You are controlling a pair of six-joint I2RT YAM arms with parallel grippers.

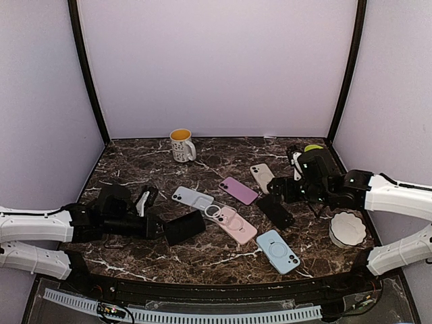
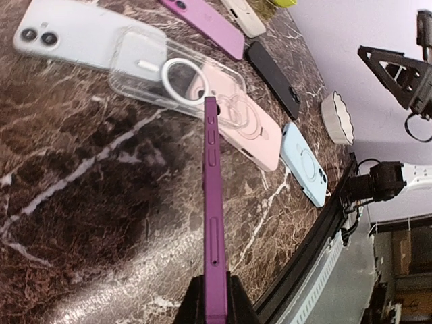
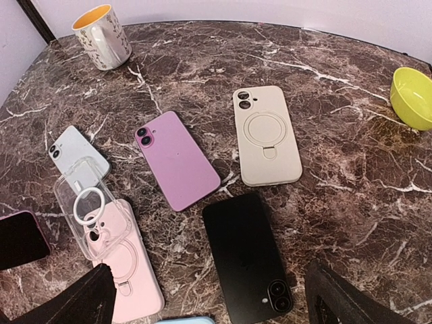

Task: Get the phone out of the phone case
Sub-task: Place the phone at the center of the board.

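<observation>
My left gripper [image 1: 160, 227] [image 2: 216, 289] is shut on the bottom end of a purple-edged phone [image 1: 185, 227] [image 2: 212, 202]. The phone shows edge-on in the left wrist view, lifted off the marble, and its dark screen [image 3: 20, 237] shows in the right wrist view. No case is visible around it. A black phone case [image 1: 275, 210] [image 3: 248, 260] lies flat, camera cut-out toward the near edge. My right gripper [image 1: 282, 190] [image 3: 212, 290] hovers over it, open wide with nothing between its fingers.
On the marble table [image 1: 135, 260] lie a clear ring case [image 1: 212, 210] over a pink case [image 1: 236, 226], a pale blue phone [image 1: 190, 196], a purple one [image 1: 239, 190], a beige case [image 1: 262, 177] and a light blue case [image 1: 277, 250]. A mug [image 1: 181, 144], white dish [image 1: 347, 229] and green bowl [image 3: 413, 98] stand around them.
</observation>
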